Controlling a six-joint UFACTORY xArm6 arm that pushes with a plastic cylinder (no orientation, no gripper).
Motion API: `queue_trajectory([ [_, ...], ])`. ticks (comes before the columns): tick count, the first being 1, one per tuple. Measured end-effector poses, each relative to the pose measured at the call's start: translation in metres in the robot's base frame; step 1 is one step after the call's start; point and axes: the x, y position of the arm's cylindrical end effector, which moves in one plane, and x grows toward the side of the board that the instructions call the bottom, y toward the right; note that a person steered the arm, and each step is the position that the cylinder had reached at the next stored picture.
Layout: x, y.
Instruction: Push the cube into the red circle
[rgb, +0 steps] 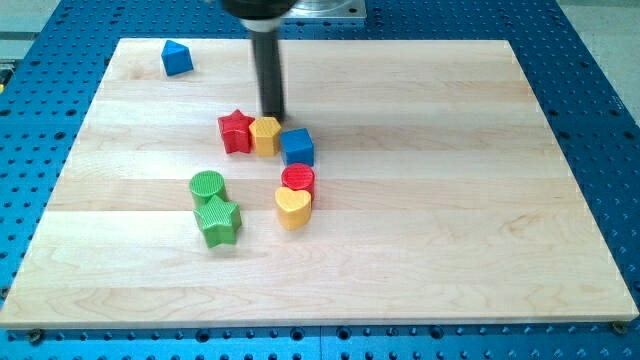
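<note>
Wooden board (450, 250), pale and laid on a blue perforated table (600, 150), is shown with eight small blocks; its near part, toward the view's bottom, carries none.

Nearest are a green star (219, 221) touching a green cylinder (207, 185) above it, and, to the view's right, a yellow heart (292, 207) pressed against the red circle (298, 180), the target.

Just beyond the red circle, touching or nearly so, the blue cube (297, 146) is seen; only a short push toward the view's bottom is judged to be needed. The cube is flanked on the view's left by a small yellow block (265, 134), shape unclear, and a red star (235, 131), the three forming a row.

Behind this row my tip (273, 117) is placed, just above the yellow block and up-left of the cube, presumably so that a push can be delivered from the far side. No fingers are fitted; the arm ends in a plain dark rod, so nothing is clamped.

Farthest, a blue pointed block (176, 58) is set well apart at the top left.
</note>
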Motion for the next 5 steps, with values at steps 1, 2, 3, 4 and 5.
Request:
queue_trajectory([
  [1,0.045,0.029],
  [2,0.076,0.017],
  [3,0.084,0.002],
  [4,0.056,-0.014],
  [5,0.015,-0.014],
])
